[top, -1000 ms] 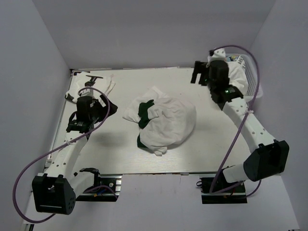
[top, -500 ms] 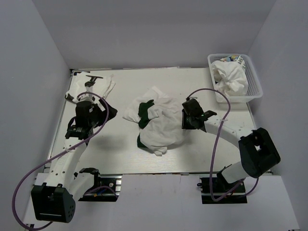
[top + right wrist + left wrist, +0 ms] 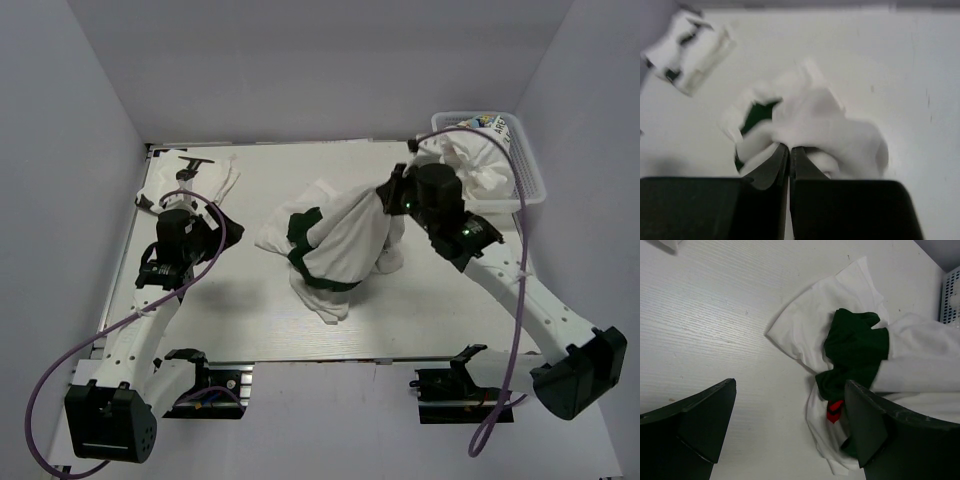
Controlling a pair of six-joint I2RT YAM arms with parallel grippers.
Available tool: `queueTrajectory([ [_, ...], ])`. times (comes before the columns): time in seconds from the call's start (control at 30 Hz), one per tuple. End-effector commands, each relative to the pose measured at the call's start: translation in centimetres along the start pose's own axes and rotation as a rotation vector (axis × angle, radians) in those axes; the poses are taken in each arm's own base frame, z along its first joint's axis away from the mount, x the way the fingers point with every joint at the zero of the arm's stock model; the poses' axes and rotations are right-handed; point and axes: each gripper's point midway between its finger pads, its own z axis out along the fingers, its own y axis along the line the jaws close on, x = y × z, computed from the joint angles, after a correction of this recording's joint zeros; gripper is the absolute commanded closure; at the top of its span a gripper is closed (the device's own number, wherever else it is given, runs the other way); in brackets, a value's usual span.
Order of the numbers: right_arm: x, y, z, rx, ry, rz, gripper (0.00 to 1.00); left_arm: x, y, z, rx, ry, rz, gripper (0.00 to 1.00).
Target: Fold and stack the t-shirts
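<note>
A crumpled white t-shirt (image 3: 335, 245) with a dark green print lies mid-table, its right side pulled up into a peak. My right gripper (image 3: 392, 197) is shut on that raised white cloth; in the right wrist view the fingers (image 3: 789, 147) pinch a fold of the t-shirt (image 3: 825, 120). My left gripper (image 3: 188, 245) hovers open over bare table to the shirt's left. The left wrist view shows the shirt (image 3: 810, 325), green print and a red tag, just beyond its spread jaws (image 3: 790, 430). A folded t-shirt (image 3: 195, 185) rests at the back left corner.
A white lattice basket (image 3: 532, 175) stands at the back right with more white cloth (image 3: 470, 160) bunched in it; its edge shows in the left wrist view (image 3: 951, 295). Grey walls close in the table on three sides.
My right arm swung from the basket down to the crumpled t-shirt, shut on its right side and pulled it up toward the back right. The left arm has barely moved.
</note>
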Motion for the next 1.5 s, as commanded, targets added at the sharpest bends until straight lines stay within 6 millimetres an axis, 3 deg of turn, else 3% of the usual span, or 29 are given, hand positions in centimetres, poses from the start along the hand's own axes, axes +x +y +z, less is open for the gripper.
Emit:
queueTrajectory([
  [0.0, -14.0, 4.0, -4.8, -0.137, -0.4, -0.072, 1.0, -0.4, -0.7, 0.0, 0.029, -0.01, 0.011, 0.01],
  [0.03, -16.7, 4.7, -6.4, -0.153, -0.467, -0.082, 1.0, -1.0, -0.7, -0.1, 0.028, -0.024, 0.006, 0.01],
  [0.1, -19.3, 5.0, -7.5, -0.153, -0.532, -0.101, 1.0, -1.2, -0.9, -0.1, 0.028, -0.026, 0.007, 0.01],
  [0.13, -23.7, 5.2, -10.1, -0.128, -0.658, -0.108, 1.0, -1.2, -0.9, -0.1, 0.028, -0.026, 0.007, 0.01],
  [0.2, -26.3, 4.2, -11.0, -0.051, -0.728, -0.104, 1.0, -1.3, -0.9, 0.2, 0.028, -0.026, 0.007, 0.01],
  [0.23, -29.6, 3.2, -13.0, 0.032, -0.825, -0.121, 1.0, -1.3, -0.9, 0.2, 0.028, -0.026, 0.007, 0.01],
  [0.27, -30.4, 1.9, -12.8, 0.115, -0.849, -0.104, 1.0, -1.3, -0.9, 0.2, 0.028, -0.026, 0.007, 0.01],
  [0.33, -34.2, -0.1, -16.2, 0.272, -0.991, -0.134, 1.0, -1.1, -0.6, 0.4, 0.014, -0.021, 0.005, 0.01],
  [0.37, -34.4, -0.6, -14.3, 0.324, -0.98, -0.152, 1.0, -1.3, -0.3, 0.6, -0.006, -0.022, 0.004, 0.01],
  [0.4, -36.7, -2.7, -16.3, 0.47, -1.052, -0.148, 1.0, -1.2, 0.0, 0.6, -0.022, -0.02, 0.003, 0.01],
  [0.43, -37.0, -2.7, -16.6, 0.469, -1.068, -0.14, 1.0, -1.5, -0.2, 0.5, -0.017, -0.027, 0.004, 0.01],
  [0.5, -39.7, -4.4, -16.8, 0.601, -1.109, -0.167, 1.0, -1.4, 0.1, 0.7, -0.031, -0.024, 0.003, 0.01],
  [0.53, -40.0, -4.8, -14.4, 0.633, -1.086, -0.191, 1.0, -1.3, 0.2, 0.9, -0.036, -0.016, 0.002, 0.01],
  [0.57, -42.6, -6.0, -17.2, 0.719, -1.173, -0.187, 1.0, -1.3, 0.3, 0.9, -0.036, -0.016, 0.011, 0.01],
  [0.6, -43.1, -6.5, -17.3, 0.756, -1.193, -0.191, 1.0, -1.4, 0.4, 0.9, -0.043, -0.021, 0.011, 0.01],
  [0.63, -43.1, -7.3, -15.2, 0.796, -1.186, -0.199, 1.0, -1.2, 0.5, 1.1, -0.049, -0.014, 0.01, 0.01],
  [0.67, -44.6, -8.4, -18.9, 0.879, -1.284, -0.199, 1.0, -1.3, 0.7, 1.1, -0.056, -0.019, 0.01, 0.01],
  [0.7, -44.3, -9.4, -16.0, 0.911, -1.254, -0.225, 1.0, -0.7, 1.1, 1.4, -0.067, -0.003, 0.009, 0.01],
  [0.73, -44.7, -10.6, -16.6, 0.945, -1.274, -0.23, 1.0, -0.7, 1.1, 1.4, -0.068, -0.003, 0.009, 0.01],
  [0.8, -44.3, -13.0, -15.1, 0.966, -1.265, -0.213, 1.0, -0.7, 0.8, 1.5, -0.055, -0.006, 0.025, 0.01],
  [0.93, -44.2, -18.2, -14.9, 1.021, -1.269, -0.199, 1.0, -1.3, -0.1, 1.4, -0.017, -0.017, 0.052, 0.01],
  [1.1, -42.8, -22.6, -11.3, 1.125, -1.16, -0.293, 1.0, -0.9, 0.2, 1.6, -0.017, -0.017, 0.063, 0.01],
  [1.2, -39.0, -26.5, -6.6, 1.169, -1.025, -0.33, 1.0, -0.8, 0.5, 1.6, -0.031, -0.015, 0.062, 0.01],
  [1.23, -36.4, -28.6, -3.4, 1.144, -0.948, -0.313, 1.0, -1.2, 0.6, 1.8, -0.041, -0.021, 0.071, 0.01],
  [1.3, -33.9, -30.5, 0.0, 1.105, -0.85, -0.318, 1.0, -1.2, 0.6, 1.8, -0.041, -0.021, 0.071, 0.01],
  [1.33, -30.5, -32.5, 2.7, 1.075, -0.778, -0.259, 1.0, -1.0, 0.8, 1.9, -0.046, -0.014, 0.07, 0.01],
  [1.37, -28.9, -32.9, 4.3, 1.05, -0.743, -0.247, 1.0, -1.4, 0.5, 1.9, -0.04, -0.023, 0.071, 0.01],
  [1.4, -27.5, -34.9, 5.1, 1.044, -0.704, -0.237, 1.0, -1.4, 0.5, 2.1, -0.047, -0.012, 0.07, 0.01],
  [1.47, -22.1, -37.5, 8.7, 0.987, -0.586, -0.143, 1.0, -1.3, 0.6, 2.6, -0.059, 0.007, 0.058, 0.01],
])
